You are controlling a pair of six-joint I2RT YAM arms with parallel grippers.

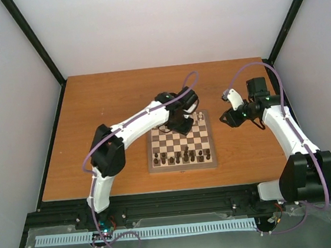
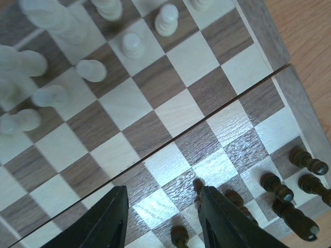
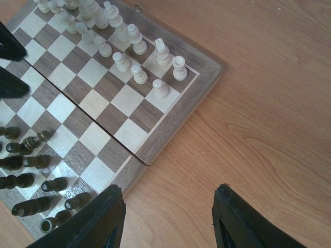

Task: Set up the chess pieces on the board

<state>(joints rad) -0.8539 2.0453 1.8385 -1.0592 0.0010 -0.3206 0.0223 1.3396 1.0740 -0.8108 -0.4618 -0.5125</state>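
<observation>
Setup looks nearly done: the board [image 1: 181,149] lies mid tabletop [image 1: 104,106], cream pieces [image 3: 135,72] ranked at its 12 o'clock edge, dark pieces [image 3: 31,178] at 6. Your left tool [image 2: 163,201] hangs open, empty, over the middle squares; your right tool [image 3: 168,204] is open, empty, off 3 o'clock. Next, likely: straighten the dark ranks.

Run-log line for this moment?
left tool open, empty, over board; right tool open, empty, over table beside board; cream pieces far side; dark pieces near side

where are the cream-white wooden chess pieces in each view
top external: cream-white wooden pieces at the far edge of the checkered wooden board, partly under the left arm.
left wrist: upper left.
right wrist: top left.
shared landmark: dark brown pieces on the opposite side.
</observation>
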